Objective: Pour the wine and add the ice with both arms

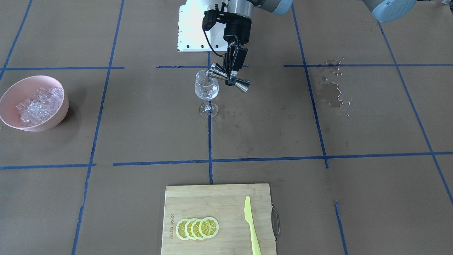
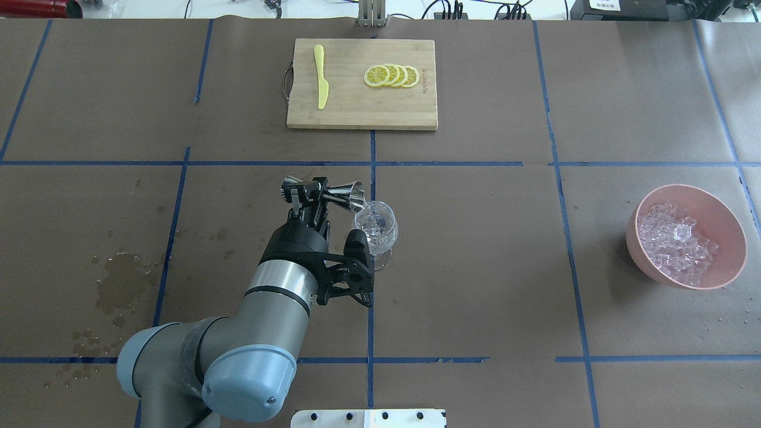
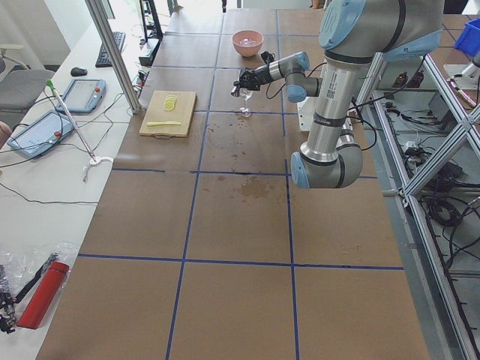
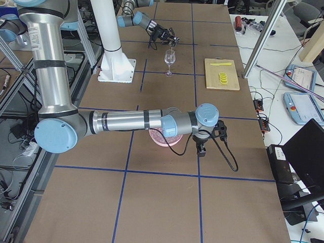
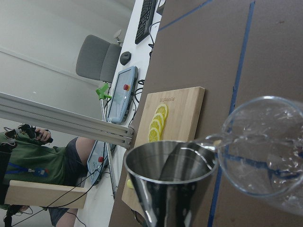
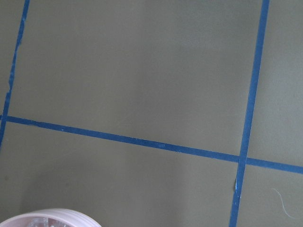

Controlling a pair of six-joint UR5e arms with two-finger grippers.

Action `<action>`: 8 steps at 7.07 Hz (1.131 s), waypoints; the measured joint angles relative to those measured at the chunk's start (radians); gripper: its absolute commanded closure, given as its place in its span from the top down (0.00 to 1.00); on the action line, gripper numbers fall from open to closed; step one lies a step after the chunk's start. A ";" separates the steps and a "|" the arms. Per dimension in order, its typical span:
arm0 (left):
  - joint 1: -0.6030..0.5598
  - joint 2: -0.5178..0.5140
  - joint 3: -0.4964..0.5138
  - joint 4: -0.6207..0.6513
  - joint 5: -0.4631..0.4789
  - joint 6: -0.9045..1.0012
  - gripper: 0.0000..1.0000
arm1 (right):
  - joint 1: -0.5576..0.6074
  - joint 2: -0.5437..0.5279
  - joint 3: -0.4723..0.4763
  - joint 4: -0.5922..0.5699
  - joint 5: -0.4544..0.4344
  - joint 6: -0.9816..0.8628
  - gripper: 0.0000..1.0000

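Between the closed fingers of the left arm, a polished steel double-cone jigger was clamped at its narrow waist. Its long axis was tipped nearly level, and one mouth sat over the rim of the clear stemmed wine glass just beside the fingertips. The ice, a heap of glassy cubes in a matte pink round bowl, lay well apart on the brown paper surface. The right arm hung much nearer it and was probably better placed to fetch it; whether its fingers were parted could not be told.
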 measured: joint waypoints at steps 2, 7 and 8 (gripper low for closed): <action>-0.003 0.000 -0.005 0.016 0.000 0.104 0.00 | -0.005 0.002 0.000 0.000 0.000 -0.001 1.00; -0.006 -0.006 -0.013 -0.001 -0.034 0.162 0.00 | -0.031 0.005 -0.005 0.033 0.021 0.008 1.00; -0.008 -0.004 -0.024 -0.021 -0.037 0.065 0.00 | -0.051 0.007 -0.004 0.053 0.035 0.033 1.00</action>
